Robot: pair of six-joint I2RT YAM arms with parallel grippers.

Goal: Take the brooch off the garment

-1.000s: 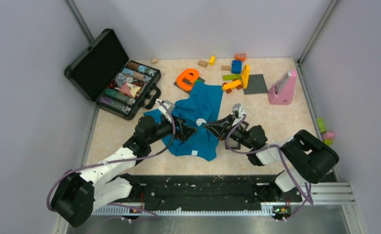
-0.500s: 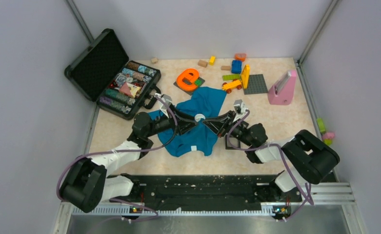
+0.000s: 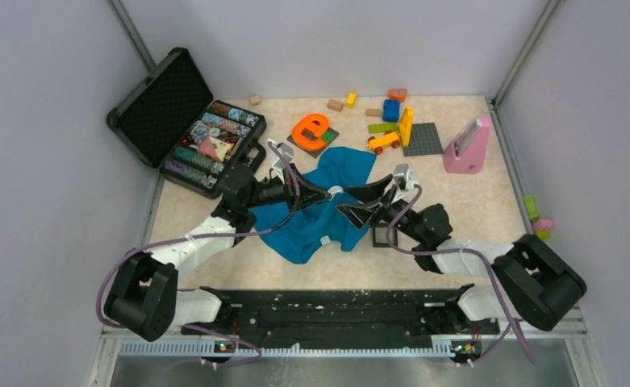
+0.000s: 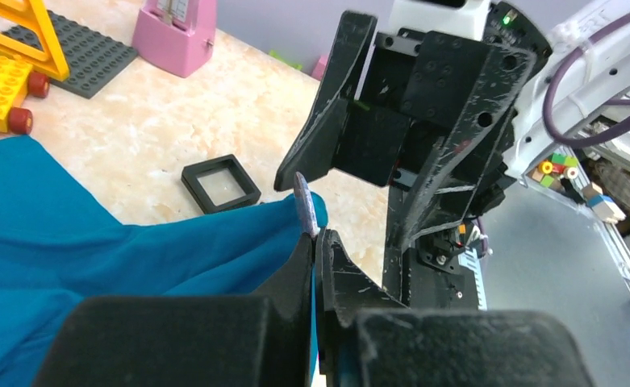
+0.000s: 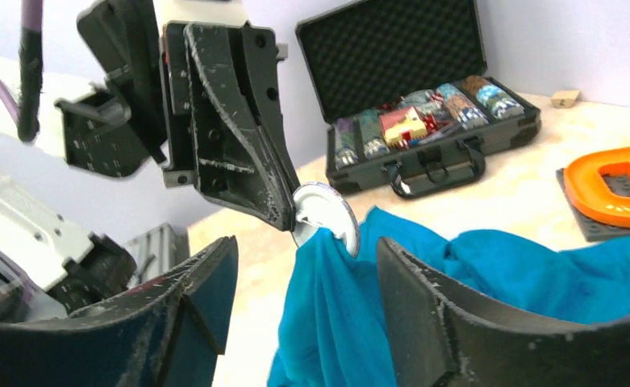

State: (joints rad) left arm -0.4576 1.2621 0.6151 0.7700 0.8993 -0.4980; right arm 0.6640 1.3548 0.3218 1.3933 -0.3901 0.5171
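Left jaws: clamped shut on brooch (image 5: 325,219) rim. Right jaws: parted wide, gripping nothing.
Brooch up off table (image 3: 473,193), midway between both arms, blue cloth (image 3: 311,227) hanging from it and passing between right jaws.

Plain pale purple walls (image 3: 335,40) stand on three sides of the table (image 3: 489,193). Its top is light and looks like marble. Grey posts (image 3: 131,29) stand in the back corners. A black rail (image 3: 335,310) runs along the near edge.
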